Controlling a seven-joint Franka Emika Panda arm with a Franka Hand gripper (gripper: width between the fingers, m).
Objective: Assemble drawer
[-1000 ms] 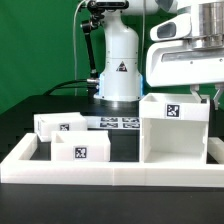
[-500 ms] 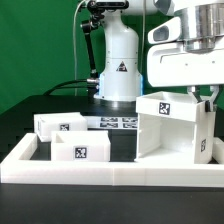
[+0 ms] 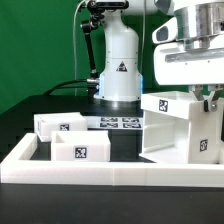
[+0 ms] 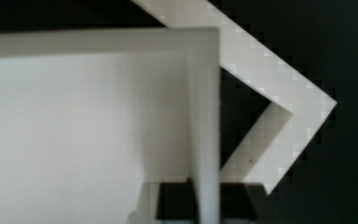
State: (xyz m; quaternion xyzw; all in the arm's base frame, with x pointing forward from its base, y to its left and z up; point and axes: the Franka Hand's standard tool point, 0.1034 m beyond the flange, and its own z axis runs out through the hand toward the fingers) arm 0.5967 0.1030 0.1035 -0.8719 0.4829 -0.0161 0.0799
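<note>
case (image 3: 175, 128): ext. view's right | front tray (image 3: 82, 151): left | rear tray (image 3: 60, 125): behind it | marker board (image 3: 120, 122): mid, rear

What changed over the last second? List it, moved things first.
The case turned in place. Its tagged face swung toward the exterior view's left, so a corner now faces the camera. The claw grips the case's wall on the exterior view's right, as before. The back tray, front tray and marker board did not move.

— Colour, shape?
— White, glossy: rounded base (image 3: 118, 55) far back, boxy wrist block (image 3: 188, 66) on the exterior view's right.
— Markings, cables?
— Dark triangle sticker (image 3: 119, 69) on the base; black cable (image 3: 66, 85) trailing left.
</note>
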